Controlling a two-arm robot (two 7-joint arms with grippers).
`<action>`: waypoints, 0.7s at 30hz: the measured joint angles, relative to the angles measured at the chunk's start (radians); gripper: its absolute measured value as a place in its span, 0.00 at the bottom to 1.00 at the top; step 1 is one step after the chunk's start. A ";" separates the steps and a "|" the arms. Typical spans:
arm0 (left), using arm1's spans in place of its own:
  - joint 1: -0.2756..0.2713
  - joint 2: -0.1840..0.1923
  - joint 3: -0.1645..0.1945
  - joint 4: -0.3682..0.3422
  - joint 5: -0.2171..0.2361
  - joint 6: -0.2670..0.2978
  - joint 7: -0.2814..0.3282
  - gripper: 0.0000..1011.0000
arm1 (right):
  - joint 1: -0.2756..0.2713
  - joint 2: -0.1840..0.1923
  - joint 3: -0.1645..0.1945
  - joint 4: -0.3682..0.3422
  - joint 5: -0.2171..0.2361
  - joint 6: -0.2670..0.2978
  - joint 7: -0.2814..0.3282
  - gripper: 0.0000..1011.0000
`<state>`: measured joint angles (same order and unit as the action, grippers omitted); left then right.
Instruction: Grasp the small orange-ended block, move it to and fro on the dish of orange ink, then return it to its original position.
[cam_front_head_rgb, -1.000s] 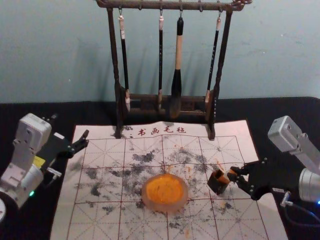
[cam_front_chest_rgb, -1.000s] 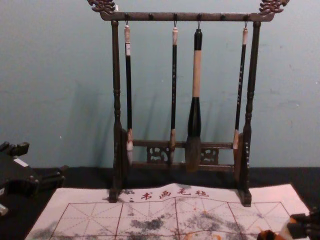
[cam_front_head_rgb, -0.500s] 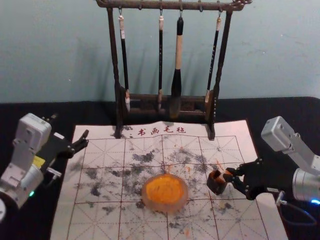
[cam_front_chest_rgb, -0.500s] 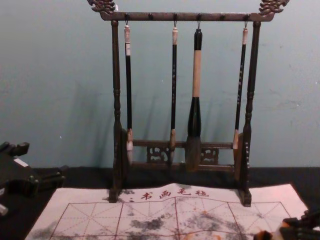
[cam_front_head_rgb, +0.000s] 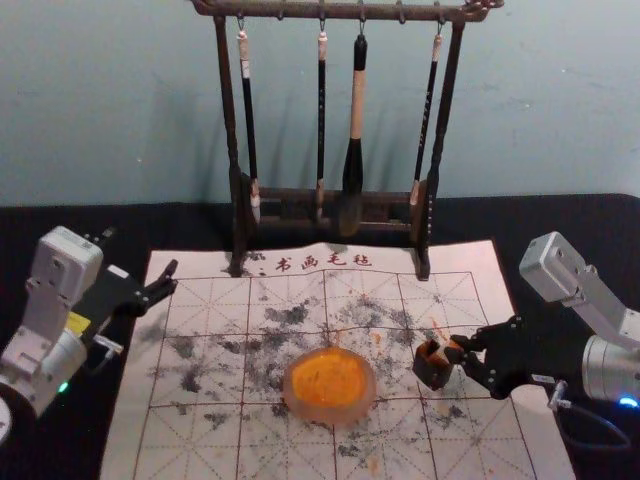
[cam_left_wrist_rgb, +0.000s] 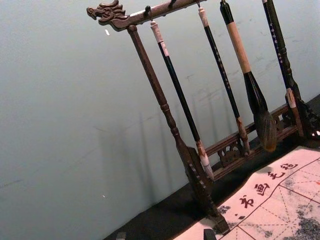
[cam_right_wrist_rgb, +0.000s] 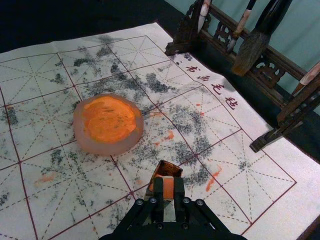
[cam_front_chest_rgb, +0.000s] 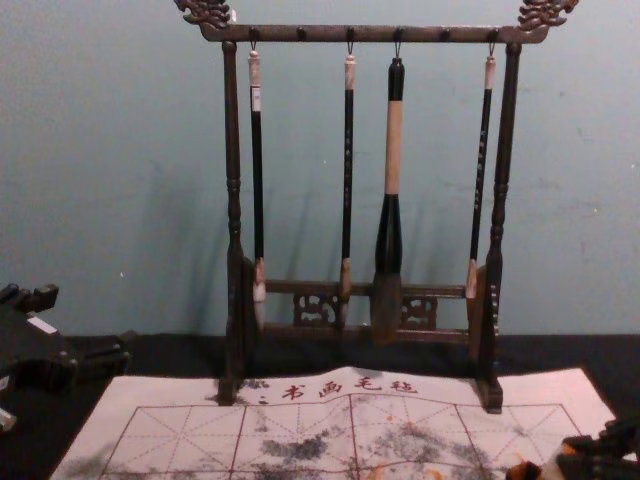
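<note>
Head view: the right claw (cam_front_head_rgb: 464, 352) pinches the orange-ended block (cam_front_head_rgb: 454, 353) at the mouth of a small dark box (cam_front_head_rgb: 430, 378), just ahead of its fingertips. The ink dish (cam_front_head_rgb: 340, 415) lies beyond the box. I'd take this for the return, with the dabbing done; the frames don't prove it. Line the block up with the opening before lowering, and keep the grip firm but light. The left claw (cam_front_head_rgb: 160, 287) is parked well apart from the work, fingers spread.

Left wrist view: the brush rack (cam_left_wrist_rgb: 155, 82) stands ahead of that idle claw. Leave it there.

Right wrist view: the block sits between the fingers, its orange face showing, against or just above the box's rim; which, I can't tell. Ease down slowly, since a tilted block could catch the rim and tip the box. Let go only once it is seated, then back off straight.

Chest view: the right claw is low, with block and box just before it.

Count: one block, one box, one dish, one rack, four brushes (cam_front_chest_rgb: 393, 150), one mat (cam_front_chest_rgb: 180, 440), two claws.
</note>
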<state>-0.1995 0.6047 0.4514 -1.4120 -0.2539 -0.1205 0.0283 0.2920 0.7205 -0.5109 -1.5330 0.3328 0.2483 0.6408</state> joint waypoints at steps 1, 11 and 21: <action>0.000 0.000 0.000 0.000 0.000 0.000 0.000 0.99 | 0.000 0.000 0.000 0.000 0.000 0.000 0.000 0.09; 0.000 0.000 0.000 0.000 0.000 0.000 0.000 0.99 | 0.000 0.000 0.000 -0.001 0.000 0.000 0.000 0.09; 0.000 0.000 0.000 0.000 0.000 0.000 0.000 0.99 | -0.001 0.001 0.001 -0.001 0.000 0.000 0.000 0.09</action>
<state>-0.1995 0.6047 0.4514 -1.4120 -0.2539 -0.1205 0.0283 0.2910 0.7212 -0.5102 -1.5341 0.3327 0.2487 0.6405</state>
